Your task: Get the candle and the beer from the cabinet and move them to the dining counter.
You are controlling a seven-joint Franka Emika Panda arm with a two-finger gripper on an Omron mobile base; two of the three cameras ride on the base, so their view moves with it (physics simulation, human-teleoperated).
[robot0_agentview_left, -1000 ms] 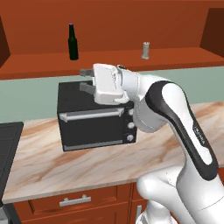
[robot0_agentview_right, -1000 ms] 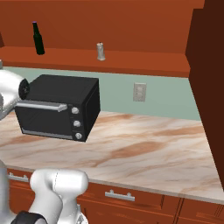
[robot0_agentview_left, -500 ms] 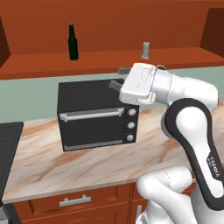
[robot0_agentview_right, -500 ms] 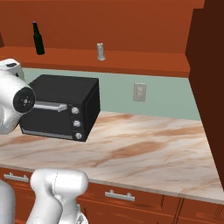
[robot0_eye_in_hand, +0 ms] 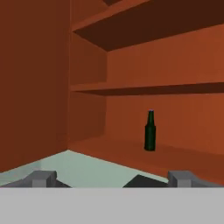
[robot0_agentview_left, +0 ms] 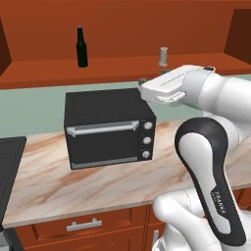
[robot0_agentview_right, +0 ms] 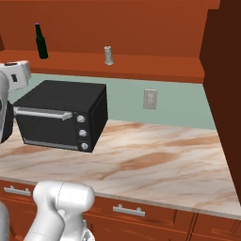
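Two targets: beer (robot0_agentview_left: 82, 47) and candle (robot0_agentview_left: 163, 56) both upright on the cabinet (robot0_agentview_left: 122, 66) bottom shelf, well apart, neither fetched yet.
Left base view: gripper (robot0_agentview_left: 143, 84) hangs above the toaster oven (robot0_agentview_left: 109, 127), at 7 o'clock of the candle; beer at 10 o'clock from it.
Right base view: candle (robot0_agentview_right: 108, 55) at 3 o'clock of the beer (robot0_agentview_right: 41, 41); marbled counter (robot0_agentview_right: 155, 164) below.
Hand view: beer (robot0_eye_in_hand: 150, 131) right of centre, likely first pick; fingertips (robot0_eye_in_hand: 42, 177) spread wide, empty, ready to straddle it.
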